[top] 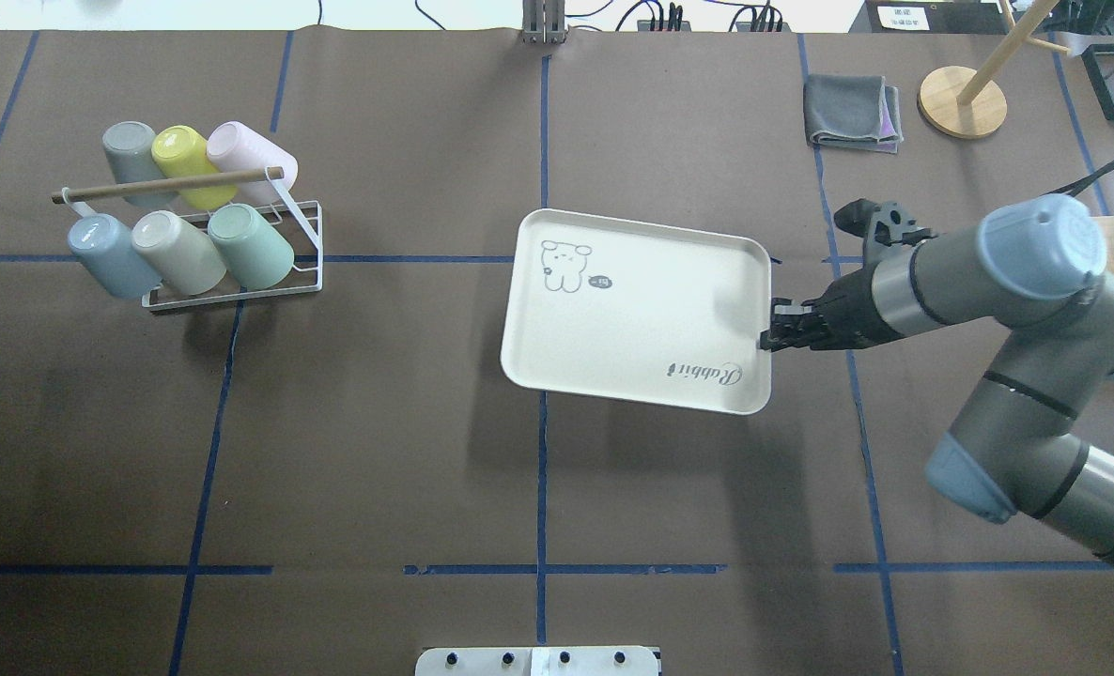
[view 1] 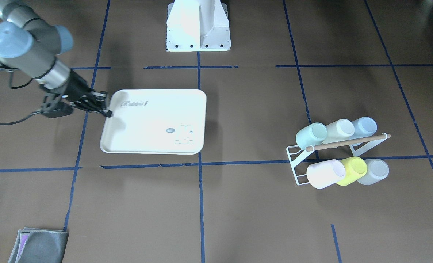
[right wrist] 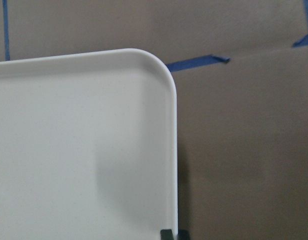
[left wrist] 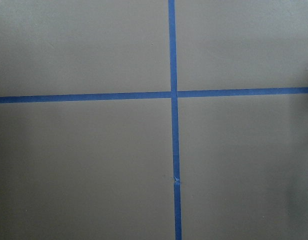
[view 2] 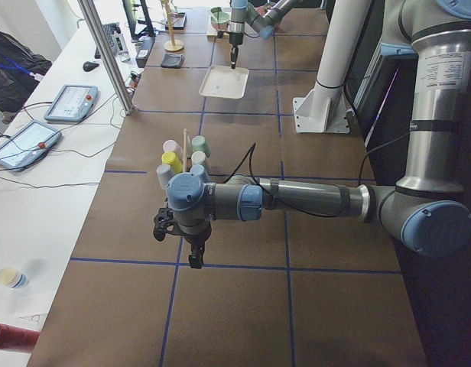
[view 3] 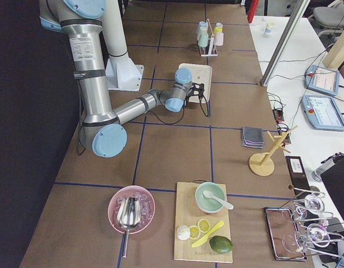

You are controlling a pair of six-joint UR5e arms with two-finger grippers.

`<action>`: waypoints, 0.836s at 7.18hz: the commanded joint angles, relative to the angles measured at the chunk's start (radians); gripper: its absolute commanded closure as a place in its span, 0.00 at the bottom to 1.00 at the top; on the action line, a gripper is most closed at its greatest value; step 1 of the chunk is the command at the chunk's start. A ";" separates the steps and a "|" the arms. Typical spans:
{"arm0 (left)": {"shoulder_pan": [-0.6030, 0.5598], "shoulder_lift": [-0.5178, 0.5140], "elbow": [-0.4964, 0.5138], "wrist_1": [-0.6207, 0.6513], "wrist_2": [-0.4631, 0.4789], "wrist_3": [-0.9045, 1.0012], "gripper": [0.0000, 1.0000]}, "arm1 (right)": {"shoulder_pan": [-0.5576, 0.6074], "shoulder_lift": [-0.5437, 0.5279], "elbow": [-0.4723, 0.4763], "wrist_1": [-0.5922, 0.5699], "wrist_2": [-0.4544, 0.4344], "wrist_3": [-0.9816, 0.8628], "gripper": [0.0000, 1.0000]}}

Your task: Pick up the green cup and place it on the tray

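green cup point(top: 255, 249): tilted in wire rack point(top: 308, 225), long axis 11-to-5 overhead, at tray's 9 o'clock
wire rack: six cups point(top: 181, 155), two rows
tray point(top: 632, 310): mid-desk point(top: 379, 451), long axis 9-to-3
right claw point(top: 765, 338): clamped on tray's 3 o'clock rim
left claw point(view 2: 194, 256): apart or together, cannot tell

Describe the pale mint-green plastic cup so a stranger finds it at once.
Overhead, look left to the white wire rack with a wooden rod, holding six cups. The pale mint-green plastic cup lies in the row nearer the robot, at the end nearest the cream rectangular tray. Its neighbour is cream-white; the yellow-green cup is far brighter.
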 commanded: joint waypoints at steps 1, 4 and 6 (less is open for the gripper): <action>0.000 0.001 0.001 0.000 -0.001 0.000 0.00 | -0.137 0.107 -0.003 -0.128 -0.117 0.021 1.00; 0.000 0.000 0.007 0.000 -0.001 0.000 0.00 | -0.153 0.117 -0.008 -0.138 -0.126 0.019 1.00; 0.000 0.000 0.006 0.000 -0.001 0.000 0.00 | -0.156 0.118 -0.009 -0.138 -0.126 0.019 0.95</action>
